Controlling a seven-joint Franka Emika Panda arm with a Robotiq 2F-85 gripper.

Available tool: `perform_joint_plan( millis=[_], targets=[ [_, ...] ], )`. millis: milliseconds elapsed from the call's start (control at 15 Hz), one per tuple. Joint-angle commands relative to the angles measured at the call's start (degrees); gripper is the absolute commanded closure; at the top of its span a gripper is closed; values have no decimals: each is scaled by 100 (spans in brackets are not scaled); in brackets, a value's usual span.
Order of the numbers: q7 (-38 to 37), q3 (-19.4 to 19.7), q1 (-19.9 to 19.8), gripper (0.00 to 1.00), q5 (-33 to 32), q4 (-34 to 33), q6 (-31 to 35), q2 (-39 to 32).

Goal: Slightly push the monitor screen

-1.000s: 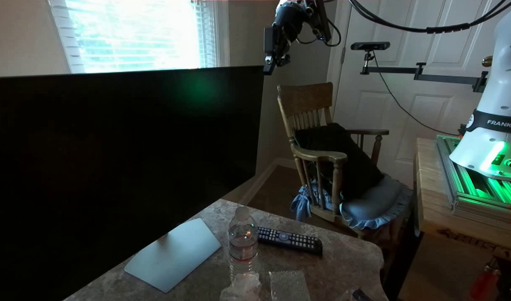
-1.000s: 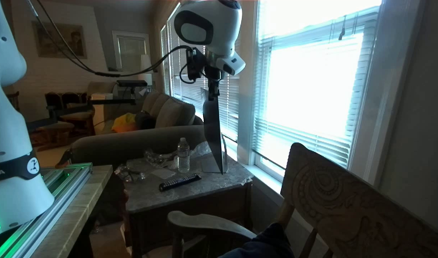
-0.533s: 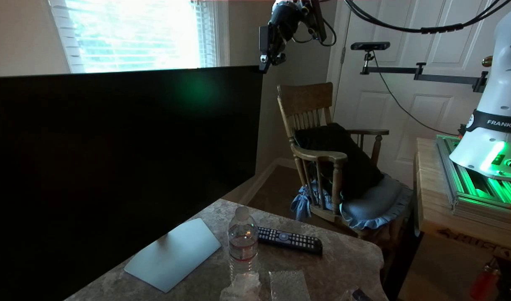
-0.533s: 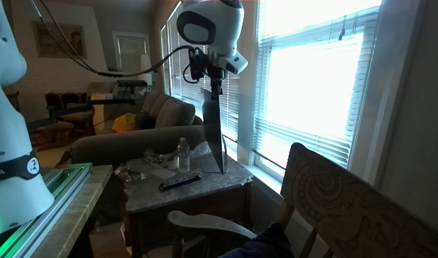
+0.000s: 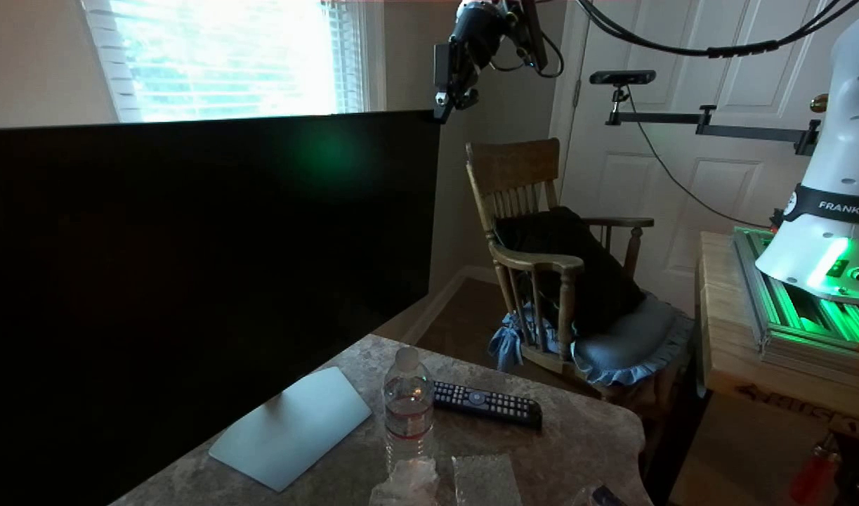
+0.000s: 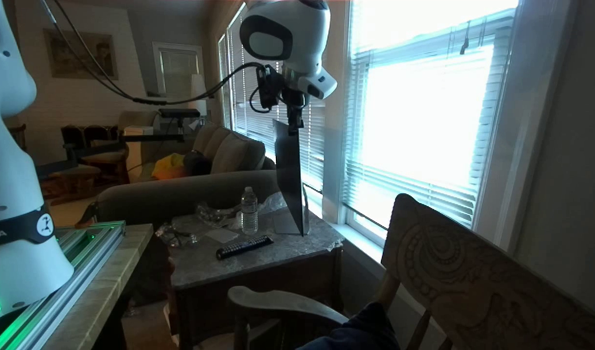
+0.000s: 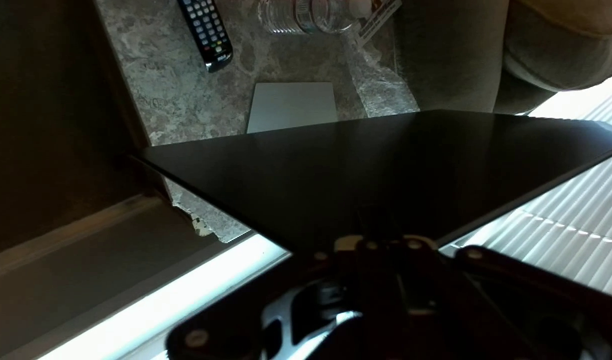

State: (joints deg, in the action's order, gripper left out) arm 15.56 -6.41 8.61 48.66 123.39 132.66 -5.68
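The monitor screen (image 5: pixel 211 246) is a very large, glossy black panel standing on the small table, with a faint green reflection near its top right. An exterior view shows it nearly edge-on (image 6: pixel 288 170), close to the window. My gripper (image 5: pixel 441 114) points down at the screen's top corner on the chair side. It overlaps that corner in both exterior views (image 6: pixel 294 130). In the wrist view, the dark fingers (image 7: pixel 378 220) look closed together with nothing seen between them, in front of the black panel (image 7: pixel 386 160). The fingertips blend into the panel, so the exact contact is hard to see.
On the table (image 5: pixel 576 450) are a water bottle (image 5: pixel 408 393), a black remote control (image 5: pixel 487 404), a grey-blue flat plate (image 5: pixel 292 429) and clear plastic wrap (image 5: pixel 408 485). A wooden chair (image 5: pixel 534 263) stands beside the table. A window (image 6: pixel 423 121) with blinds is behind the screen.
My gripper has moved slightly toward the window, then nearly stopped. The screen's top corner has shifted slightly the same way. The things on the table have not moved.
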Motion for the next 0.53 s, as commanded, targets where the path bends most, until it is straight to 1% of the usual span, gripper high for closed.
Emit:
perform_joint_plan(
  millis=[0, 467],
  targets=[
    [10, -112, 4, 100, -288, -142, 308, -127],
    [-58, -232, 27, 100, -963, -147, 599, -104]
  ],
)
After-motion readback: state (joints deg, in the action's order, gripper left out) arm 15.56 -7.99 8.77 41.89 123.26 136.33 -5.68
